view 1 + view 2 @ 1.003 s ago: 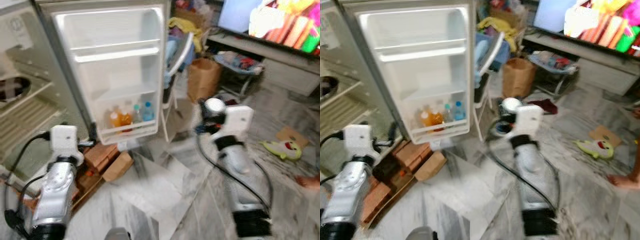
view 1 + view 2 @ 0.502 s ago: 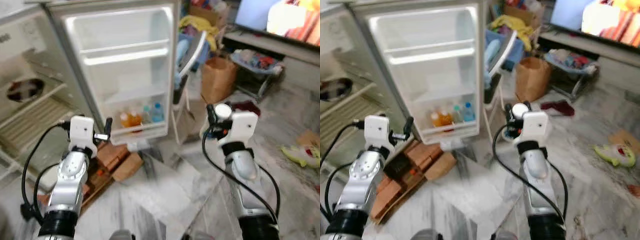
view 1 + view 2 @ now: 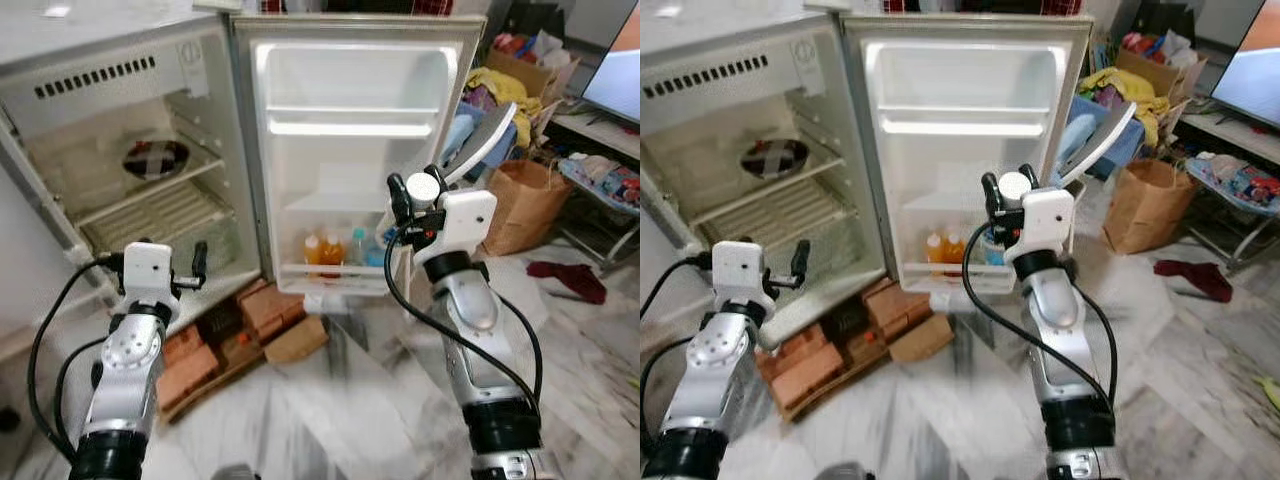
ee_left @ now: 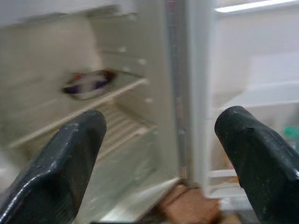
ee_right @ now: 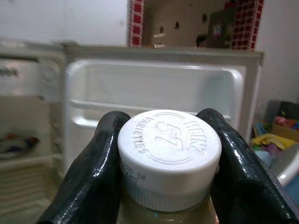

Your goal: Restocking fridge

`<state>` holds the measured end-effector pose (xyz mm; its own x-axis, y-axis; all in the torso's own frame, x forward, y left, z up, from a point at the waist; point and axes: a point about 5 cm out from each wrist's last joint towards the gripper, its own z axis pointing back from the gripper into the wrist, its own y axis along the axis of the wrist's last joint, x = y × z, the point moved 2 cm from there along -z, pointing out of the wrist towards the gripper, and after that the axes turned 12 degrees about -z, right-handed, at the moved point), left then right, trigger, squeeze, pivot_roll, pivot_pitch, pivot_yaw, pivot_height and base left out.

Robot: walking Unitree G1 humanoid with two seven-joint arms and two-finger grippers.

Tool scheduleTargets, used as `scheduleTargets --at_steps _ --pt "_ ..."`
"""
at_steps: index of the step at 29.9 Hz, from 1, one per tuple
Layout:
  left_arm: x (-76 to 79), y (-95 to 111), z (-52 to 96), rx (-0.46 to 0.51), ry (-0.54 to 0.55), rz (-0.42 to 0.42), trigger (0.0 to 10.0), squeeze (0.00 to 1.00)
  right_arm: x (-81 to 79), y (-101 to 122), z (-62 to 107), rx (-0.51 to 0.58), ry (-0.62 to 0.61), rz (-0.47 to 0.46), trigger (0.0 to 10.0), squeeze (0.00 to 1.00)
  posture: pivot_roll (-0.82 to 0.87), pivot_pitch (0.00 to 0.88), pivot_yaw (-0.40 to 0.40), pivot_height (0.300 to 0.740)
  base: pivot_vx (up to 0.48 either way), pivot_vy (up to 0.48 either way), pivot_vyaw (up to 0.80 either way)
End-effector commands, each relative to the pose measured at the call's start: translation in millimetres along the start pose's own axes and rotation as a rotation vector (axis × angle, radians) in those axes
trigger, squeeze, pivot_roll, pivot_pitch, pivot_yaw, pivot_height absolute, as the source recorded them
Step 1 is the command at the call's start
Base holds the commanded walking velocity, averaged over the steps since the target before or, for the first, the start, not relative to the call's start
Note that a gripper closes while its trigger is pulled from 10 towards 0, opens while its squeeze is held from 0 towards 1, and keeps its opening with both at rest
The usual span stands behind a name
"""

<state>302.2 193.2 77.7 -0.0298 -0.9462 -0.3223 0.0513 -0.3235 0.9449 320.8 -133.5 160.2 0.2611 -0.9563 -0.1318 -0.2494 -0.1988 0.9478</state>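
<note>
Carry-in step, by my read: right gripper is clenched on a white-capped bottle, fingers pressing each side of the cap, pale contents just visible under it. Cap reads Heinz 57. Bottle sits upright in the grip, held up in front of the open fridge door, not yet on any shelf.

Right arm is raised, elbow bent, wrist level w/ the door's lower rack, gripper just short of it. Left gripper hangs lower, near the fridge body's bottom edge, fingers spread wide w/ nothing between them; forearm angled up from the robot's left side.

Next move, as I judge it: push the right arm fwd toward the door, pick a shelf w/ free room, lower the bottle till it stands, then release. Lower rack already holds an orange bottle and a blue-capped one, so spare room there looks tight; the middle door shelf looks bare.

Farther in, beside the door, the fridge's main compartment stands open: a dark bowl on a wire shelf. Bricks lie under the door at floor level.
</note>
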Motion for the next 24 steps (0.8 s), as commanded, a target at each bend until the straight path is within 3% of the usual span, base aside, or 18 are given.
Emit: scheduleTargets --at_steps 1,8,11,24 --pt "-0.5 3 -2.8 0.009 0.001 -0.002 10.0 0.0 -4.1 10 -5.2 0.049 0.027 0.013 10.0 0.0 -0.01 0.0 -0.019 0.74 0.337 -0.337 0.0" --pt "5.2 4 -3.7 0.01 -0.005 0.012 10.0 0.0 -7.7 11 -7.4 0.049 0.053 0.021 10.0 0.0 -0.01 0.0 -0.014 0.74 0.287 -0.38 0.0" --pt "6.4 5 -3.8 0.015 -0.002 0.033 10.0 0.0 -12.8 11 -7.7 0.051 0.087 0.036 10.0 0.0 -0.01 0.0 -0.015 0.74 0.0 -0.425 0.8" --pt "7.0 4 -2.5 0.003 0.02 0.038 10.0 0.0 -18.8 12 -10.6 0.054 0.152 0.05 10.0 0.0 0.0 0.0 -0.019 0.74 0.0 0.0 0.8"
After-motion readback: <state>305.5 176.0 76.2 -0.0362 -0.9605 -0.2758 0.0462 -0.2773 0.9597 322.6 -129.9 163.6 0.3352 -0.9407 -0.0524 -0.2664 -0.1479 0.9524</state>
